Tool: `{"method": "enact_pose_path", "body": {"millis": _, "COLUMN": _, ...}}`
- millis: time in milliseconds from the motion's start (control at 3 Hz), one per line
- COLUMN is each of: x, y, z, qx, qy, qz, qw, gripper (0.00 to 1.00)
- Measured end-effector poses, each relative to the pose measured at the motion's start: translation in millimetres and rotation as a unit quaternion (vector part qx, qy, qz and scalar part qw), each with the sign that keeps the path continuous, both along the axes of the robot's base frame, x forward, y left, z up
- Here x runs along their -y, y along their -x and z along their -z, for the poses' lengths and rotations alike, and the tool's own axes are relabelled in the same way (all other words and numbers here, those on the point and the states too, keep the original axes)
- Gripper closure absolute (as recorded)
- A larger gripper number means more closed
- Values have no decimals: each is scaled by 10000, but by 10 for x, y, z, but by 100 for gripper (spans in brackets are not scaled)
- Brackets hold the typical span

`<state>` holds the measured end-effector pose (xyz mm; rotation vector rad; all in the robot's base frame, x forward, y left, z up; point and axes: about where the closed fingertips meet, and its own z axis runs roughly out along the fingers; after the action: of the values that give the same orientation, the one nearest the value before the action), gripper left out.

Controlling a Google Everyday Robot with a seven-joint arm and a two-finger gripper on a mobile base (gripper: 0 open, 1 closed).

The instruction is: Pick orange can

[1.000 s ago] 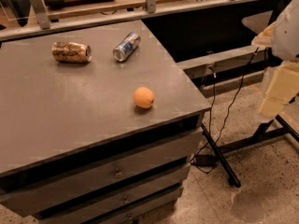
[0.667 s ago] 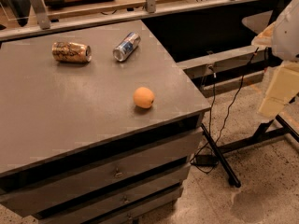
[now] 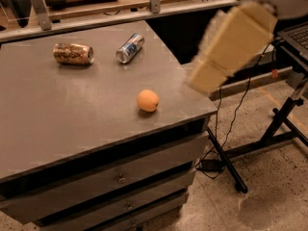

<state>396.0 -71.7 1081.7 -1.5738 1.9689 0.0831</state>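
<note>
grey cabinet top [image 3: 72,114] over a stack of drawers [image 3: 120,177], speckled floor below, metal rail and wooden boards behind. taking the round orange fruit [image 3: 147,100], toward the top's front right, as landmark. behind the fruit and well to its left: orange can [image 3: 73,53], mottled golden-brown with silver ends, lying on its side with the long axis running left to right, touching nothing but the surface. behind the fruit and just left of it: blue-and-silver can [image 3: 130,47], also on its side, angled, near the orange can yet apart from it. laid flat, hence liable to roll under a careless nudge; better gripped across the body than by the ends. right of the fruit and higher, out past the cabinet's edge: gripper [image 3: 219,61], a cream blocky shape hanging in the air above the floor, carrying none of the three things. impossible to tell whether open or closed. well apart from the orange can, with fruit and blue-and-silver can lying nearer. judged as the approach stage, nothing grasped yet. calls next for a reach over and beyond the fruit toward the back left, passing clear of the blue-and-silver can to avoid knocking it into the target. farther right of the fruit: laptop [image 3: 296,32] on a dark stand [image 3: 281,119], cable [image 3: 226,129] trailing to the floor.
</note>
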Motion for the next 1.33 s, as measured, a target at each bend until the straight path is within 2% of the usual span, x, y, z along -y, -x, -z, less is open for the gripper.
{"method": "enact_pose_path", "body": {"millis": 333, "x": -221, "y": 63, "z": -153, "qx": 92, "qy": -419, "qz": -150, "qw": 9990, "gripper": 0}}
{"method": "enact_pose_path", "body": {"millis": 667, "x": -27, "y": 251, "z": -139, "qx": 107, "qy": -540, "qz": -179, "qw": 9983, "gripper": 0}}
{"method": "enact_pose_path", "body": {"millis": 1000, "x": 5, "y": 424, "z": -208, "qx": 210, "qy": -710, "qz": -402, "qw": 9964, "gripper": 0}}
{"method": "enact_pose_path", "body": {"millis": 1333, "x": 15, "y": 397, "z": -213, "qx": 381, "qy": -889, "qz": -442, "qw": 9943, "gripper": 0}}
